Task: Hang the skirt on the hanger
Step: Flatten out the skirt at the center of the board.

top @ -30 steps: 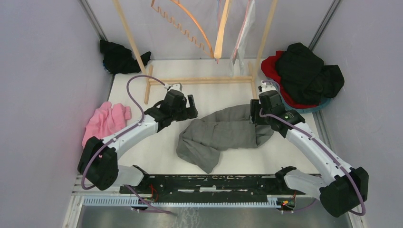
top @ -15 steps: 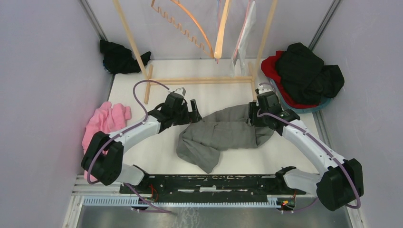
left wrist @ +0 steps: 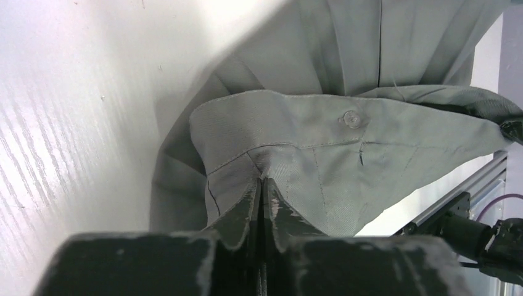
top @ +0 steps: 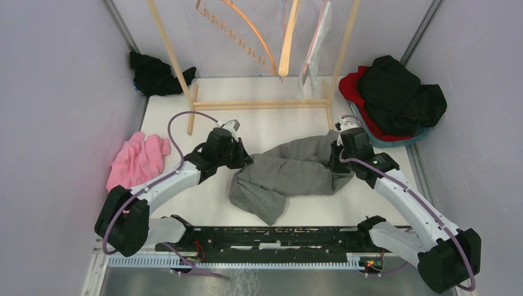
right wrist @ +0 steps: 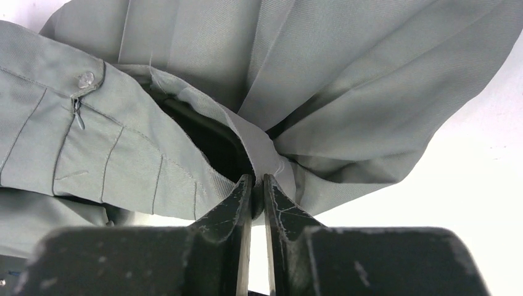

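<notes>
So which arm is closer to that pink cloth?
Left. The left arm reaches past the pink cloth, jaws shut on the grey skirt at its nearer end; the right arm holds the skirt's opposite end, much farther off.

Two arms reach from their bases at the near edge, angling inward over the table. The left arm [top: 161, 184] stretches low toward the far right, and the left gripper [top: 242, 158] pinches a fold of the skirt [top: 290, 172]. The right arm [top: 410, 200] stretches toward the far left. The right gripper [top: 337, 163] is likewise clamped on skirt cloth.
</notes>
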Robot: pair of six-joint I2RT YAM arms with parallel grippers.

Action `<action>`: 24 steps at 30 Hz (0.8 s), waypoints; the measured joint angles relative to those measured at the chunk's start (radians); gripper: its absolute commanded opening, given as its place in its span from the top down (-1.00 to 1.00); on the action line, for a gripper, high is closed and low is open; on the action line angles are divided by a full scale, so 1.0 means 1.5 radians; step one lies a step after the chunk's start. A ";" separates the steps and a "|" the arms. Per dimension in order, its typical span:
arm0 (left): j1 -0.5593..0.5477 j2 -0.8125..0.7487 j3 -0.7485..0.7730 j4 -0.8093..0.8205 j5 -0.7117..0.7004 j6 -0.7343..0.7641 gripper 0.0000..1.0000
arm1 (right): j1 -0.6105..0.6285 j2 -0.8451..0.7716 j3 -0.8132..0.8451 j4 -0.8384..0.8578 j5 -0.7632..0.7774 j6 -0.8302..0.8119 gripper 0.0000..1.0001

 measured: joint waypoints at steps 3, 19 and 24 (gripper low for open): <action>0.000 -0.012 -0.009 0.003 0.011 0.001 0.93 | 0.000 -0.017 0.000 -0.013 -0.002 -0.002 0.85; -0.002 -0.172 -0.007 -0.018 0.066 0.000 0.93 | 0.000 -0.043 0.001 -0.051 -0.004 -0.007 0.98; -0.002 -0.236 0.013 -0.039 0.046 0.000 0.93 | 0.000 -0.005 0.039 -0.051 -0.005 0.000 0.98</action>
